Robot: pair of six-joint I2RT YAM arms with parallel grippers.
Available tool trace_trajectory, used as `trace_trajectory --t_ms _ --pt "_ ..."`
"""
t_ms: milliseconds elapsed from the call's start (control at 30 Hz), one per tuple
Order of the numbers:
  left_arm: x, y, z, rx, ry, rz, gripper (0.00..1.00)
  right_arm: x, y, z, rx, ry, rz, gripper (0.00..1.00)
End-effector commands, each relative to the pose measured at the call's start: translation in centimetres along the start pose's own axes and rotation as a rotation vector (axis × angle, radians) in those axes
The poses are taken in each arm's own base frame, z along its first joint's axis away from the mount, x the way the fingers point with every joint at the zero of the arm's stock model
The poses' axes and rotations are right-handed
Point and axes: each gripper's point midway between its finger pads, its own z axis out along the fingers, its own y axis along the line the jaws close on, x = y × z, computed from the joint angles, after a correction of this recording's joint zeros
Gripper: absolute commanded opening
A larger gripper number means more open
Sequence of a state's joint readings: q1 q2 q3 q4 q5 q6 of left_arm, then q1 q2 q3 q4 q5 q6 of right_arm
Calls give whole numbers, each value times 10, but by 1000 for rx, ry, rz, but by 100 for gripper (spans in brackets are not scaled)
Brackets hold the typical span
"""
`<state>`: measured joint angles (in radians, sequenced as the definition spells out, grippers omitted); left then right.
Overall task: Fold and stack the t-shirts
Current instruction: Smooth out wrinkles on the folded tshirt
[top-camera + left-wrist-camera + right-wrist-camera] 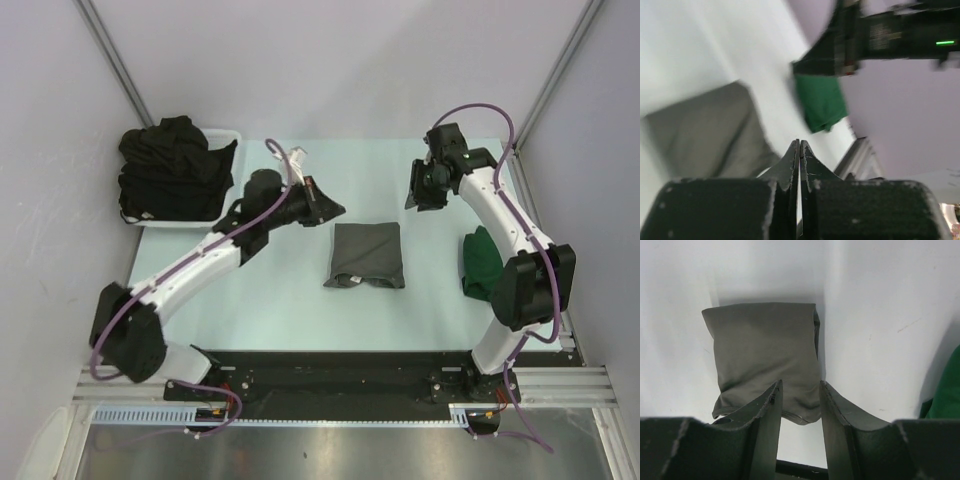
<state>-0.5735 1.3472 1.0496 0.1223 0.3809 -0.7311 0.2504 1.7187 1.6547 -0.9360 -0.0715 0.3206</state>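
Black t-shirts (170, 165): I see a crumpled heap in the white basket (225, 135), upper left.
Charcoal t-shirt (367, 254): folded into a flat rectangle at the centre of the table (280, 300).
Green t-shirt (480, 262): folded small at the right edge.
Left gripper (335, 210): jaws pressed together, empty.
Right gripper (420, 195): jaws partly apart, holding nothing.

The grey t-shirt (367, 255) is plain charcoal, the green t-shirt (480, 262) dark and plain, the black t-shirts (170, 165) unpatterned, the basket (180, 223) white, the table (270, 300) pale mint.
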Motion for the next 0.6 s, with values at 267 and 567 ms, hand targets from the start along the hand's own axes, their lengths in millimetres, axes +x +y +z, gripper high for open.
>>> trace_trajectory --t_ms 267,567 --pt "76 106 43 -364 403 41 0 0 11 15 -16 -5 -15 40" --pt "127 90 37 -334 604 87 0 5 12 21 -28 18 -7 41"
